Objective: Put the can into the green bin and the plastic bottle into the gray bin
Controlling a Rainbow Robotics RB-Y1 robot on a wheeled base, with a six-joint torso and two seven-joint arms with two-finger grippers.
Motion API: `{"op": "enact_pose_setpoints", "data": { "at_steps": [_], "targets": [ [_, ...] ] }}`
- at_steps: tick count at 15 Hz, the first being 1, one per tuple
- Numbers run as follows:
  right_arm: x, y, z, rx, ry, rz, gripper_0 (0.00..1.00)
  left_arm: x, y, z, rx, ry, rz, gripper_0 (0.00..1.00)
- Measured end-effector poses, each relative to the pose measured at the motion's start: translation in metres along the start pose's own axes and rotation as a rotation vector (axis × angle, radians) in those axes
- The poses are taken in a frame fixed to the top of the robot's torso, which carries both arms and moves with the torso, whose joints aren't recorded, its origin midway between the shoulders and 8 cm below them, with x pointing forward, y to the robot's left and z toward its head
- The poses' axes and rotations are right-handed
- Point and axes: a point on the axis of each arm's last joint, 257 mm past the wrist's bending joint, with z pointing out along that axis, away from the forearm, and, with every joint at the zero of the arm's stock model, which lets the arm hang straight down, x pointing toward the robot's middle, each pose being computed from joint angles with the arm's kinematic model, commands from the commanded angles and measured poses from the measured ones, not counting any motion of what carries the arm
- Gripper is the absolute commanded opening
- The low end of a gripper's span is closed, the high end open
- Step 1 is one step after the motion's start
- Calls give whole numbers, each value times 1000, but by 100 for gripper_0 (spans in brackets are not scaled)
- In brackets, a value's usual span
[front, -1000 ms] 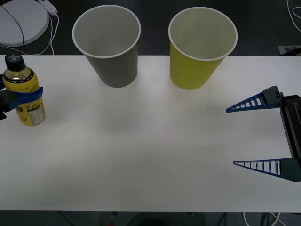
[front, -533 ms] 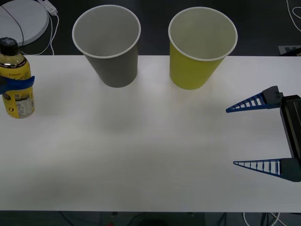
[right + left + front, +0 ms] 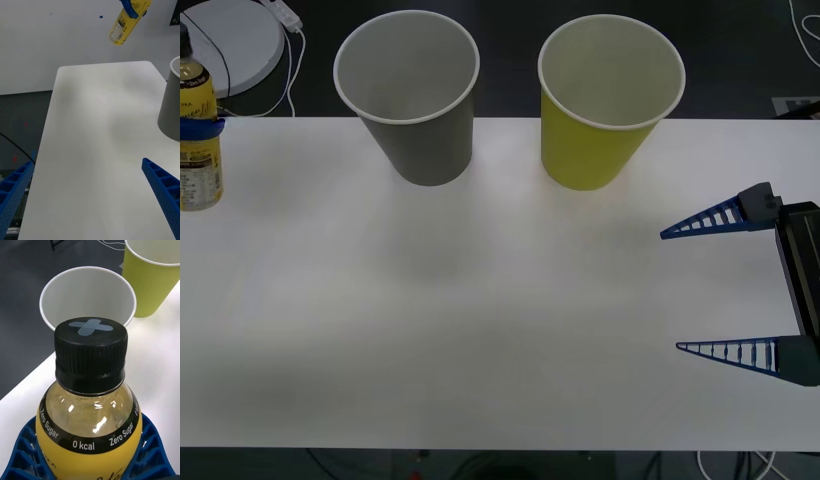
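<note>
At the far left edge of the front view, the plastic bottle [image 3: 197,135] is held upright, its black cap cut off by the top-left corner of the frame. A blue band of the left gripper [image 3: 198,128] crosses its body just above the printed label; the jaws are clenched on the bottle. In the right wrist view the bottle [image 3: 129,20] hangs near the top of the frame with its base clear of the white counter [image 3: 500,300], blue fingers [image 3: 129,8] wrapped round it. The left wrist view looks down on the bottle's cap [image 3: 90,352], which bears a pale cross, with the golden neck and a black ring reading "Zero Sugar 0 kcal" below it, and ribbed blue fingers [image 3: 28,450] cupping both sides.

The gray bin [image 3: 420,130] stands upright at the upper centre-left of the front view, on the counter's far edge, and the green bin [image 3: 595,140] stands upright just to its right, apart from it. Both show white insides.

The right gripper [image 3: 670,290] sits at the right edge of the front view, high over the counter, its jaws released and spread wide with nothing between them.
</note>
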Motion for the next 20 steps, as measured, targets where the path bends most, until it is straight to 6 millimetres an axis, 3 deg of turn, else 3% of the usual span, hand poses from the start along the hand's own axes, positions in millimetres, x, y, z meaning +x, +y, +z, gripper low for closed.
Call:
{"op": "enact_pose_setpoints", "data": {
  "at_steps": [20],
  "targets": [
    [0,0,0,0,0,0,100,-83,22,43,90,99,106,0]
  ]
}}
